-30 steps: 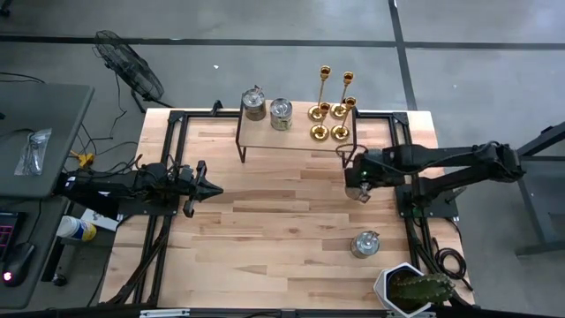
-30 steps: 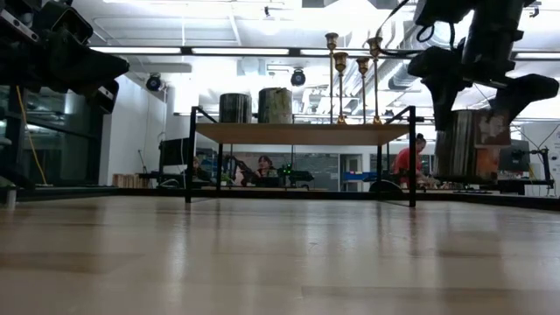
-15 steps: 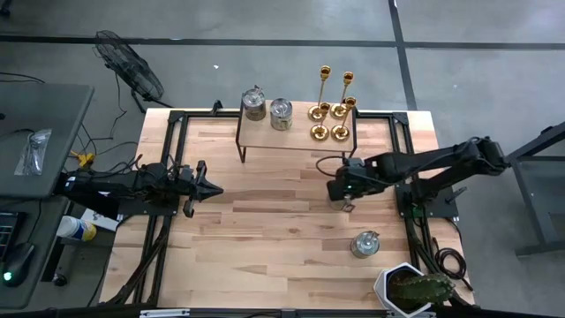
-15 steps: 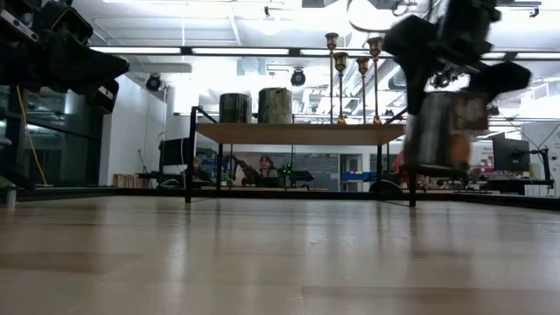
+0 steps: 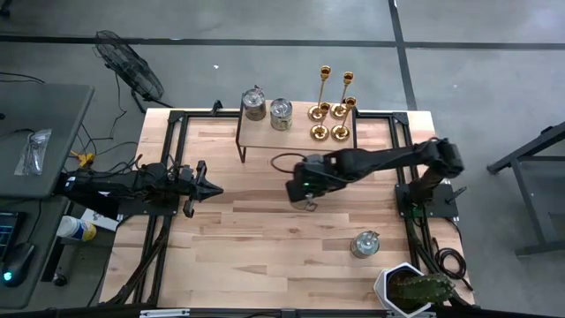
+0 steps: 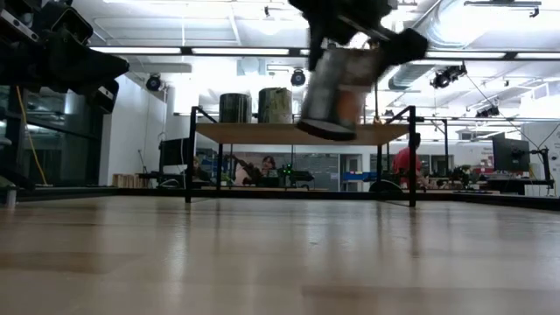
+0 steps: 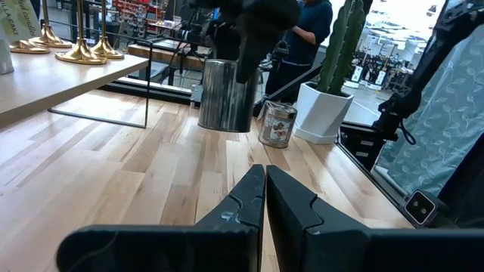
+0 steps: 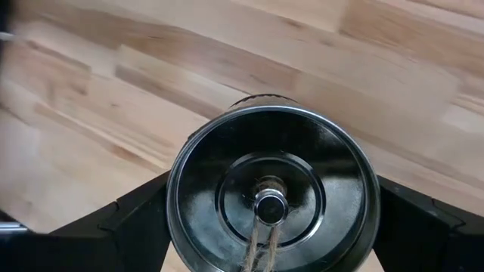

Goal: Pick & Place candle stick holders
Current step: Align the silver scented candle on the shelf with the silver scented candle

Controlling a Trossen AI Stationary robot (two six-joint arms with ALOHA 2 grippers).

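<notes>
My right end effector (image 5: 305, 188) grips a lidded metal jar (image 6: 337, 80) and holds it in the air above the tabletop (image 5: 265, 238), just in front of the shelf (image 5: 291, 137). The candle stick holders (image 5: 331, 110) stand on that shelf's right end. My left end effector (image 5: 212, 188) waits clenched and empty, well left of the shelf.

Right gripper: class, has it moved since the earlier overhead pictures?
Yes. The right gripper, holding a metal jar, has swung toward the table's middle, in front of the shelf, toward the left arm's side.

Right gripper (image 5: 305, 190) outstretched mid-table, fingers apparently clamped wide; left gripper (image 5: 205, 185) closed, level.
</notes>
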